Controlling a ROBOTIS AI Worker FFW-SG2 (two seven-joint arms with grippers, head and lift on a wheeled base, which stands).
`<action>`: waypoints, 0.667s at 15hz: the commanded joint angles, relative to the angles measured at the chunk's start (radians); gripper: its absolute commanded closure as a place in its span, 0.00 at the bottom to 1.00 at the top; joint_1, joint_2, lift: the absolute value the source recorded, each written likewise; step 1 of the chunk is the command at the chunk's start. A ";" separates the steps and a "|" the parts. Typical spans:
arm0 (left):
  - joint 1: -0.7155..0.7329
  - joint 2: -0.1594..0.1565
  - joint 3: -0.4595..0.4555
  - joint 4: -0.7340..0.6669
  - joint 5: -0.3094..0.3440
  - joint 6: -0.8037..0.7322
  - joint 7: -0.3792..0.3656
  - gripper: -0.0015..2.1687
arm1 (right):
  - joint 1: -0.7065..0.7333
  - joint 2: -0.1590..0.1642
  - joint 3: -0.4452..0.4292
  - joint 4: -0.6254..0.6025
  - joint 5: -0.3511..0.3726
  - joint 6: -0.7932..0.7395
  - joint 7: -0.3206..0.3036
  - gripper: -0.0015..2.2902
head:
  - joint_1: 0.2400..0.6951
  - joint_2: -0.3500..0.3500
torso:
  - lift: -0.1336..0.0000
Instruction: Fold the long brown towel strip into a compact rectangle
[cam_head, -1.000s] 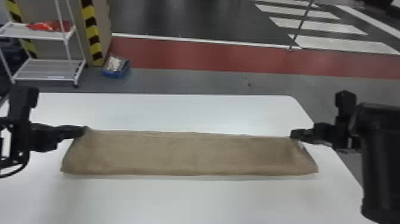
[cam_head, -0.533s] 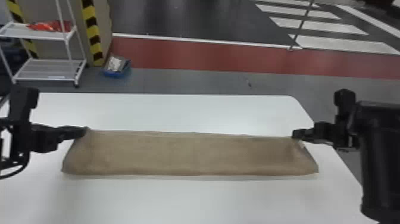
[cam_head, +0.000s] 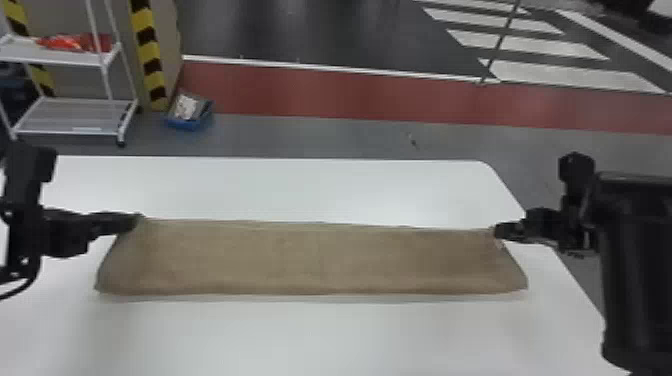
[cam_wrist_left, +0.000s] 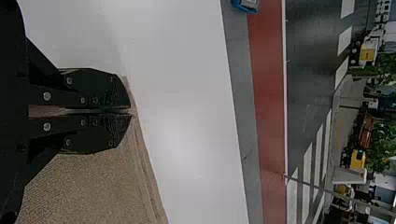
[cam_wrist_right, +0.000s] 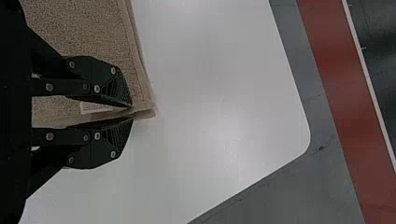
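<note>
Left black two-fingered tool (cam_wrist_left: 131, 111): closed on the far hem of the towel at the strip's left end. Its place over the cloth is unchanged from the earlier frames. The pinched cloth is hidden between the fingers, and the arm behind is cut off by the head view's edge.
Long brown towel strip (cam_head: 320, 260): laid flat across the white tabletop (cam_head: 270, 187), its length running from one tool to the other. The outline has hardly altered, so the short folds appear still to be made. Stacked hems suggest a lengthwise fold; the number of layers cannot be told.
Small white fabric label (cam_wrist_right: 95, 108): on the towel near its far right corner, partly covered by a finger of the right tool.
Right black two-fingered tool (cam_wrist_right: 132, 112): slightly parted, with the corner hem lying in the narrow gap. It has shifted a little outward, towards the tabletop's right side, while the cloth has barely followed; it is now closing to grip the hem. Whether the pads already touch the hem is hard to make out.
Bulky black right arm (cam_head: 635, 270): at the head view's right edge, partly cut off.
</note>
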 joint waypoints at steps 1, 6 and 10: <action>0.001 0.000 -0.001 0.001 0.000 0.000 0.000 0.50 | 0.002 0.000 0.001 0.000 -0.001 -0.001 0.001 0.52 | 1.00 0.21 | 0.07; 0.001 0.000 0.007 -0.002 0.000 0.000 0.000 0.50 | 0.001 0.000 -0.011 -0.003 -0.007 -0.004 -0.002 0.61 | 1.00 0.21 | 0.07; -0.003 0.006 0.019 -0.002 0.003 0.000 0.000 0.50 | 0.007 -0.001 -0.037 -0.008 -0.021 -0.001 -0.002 0.61 | 1.00 0.21 | 0.07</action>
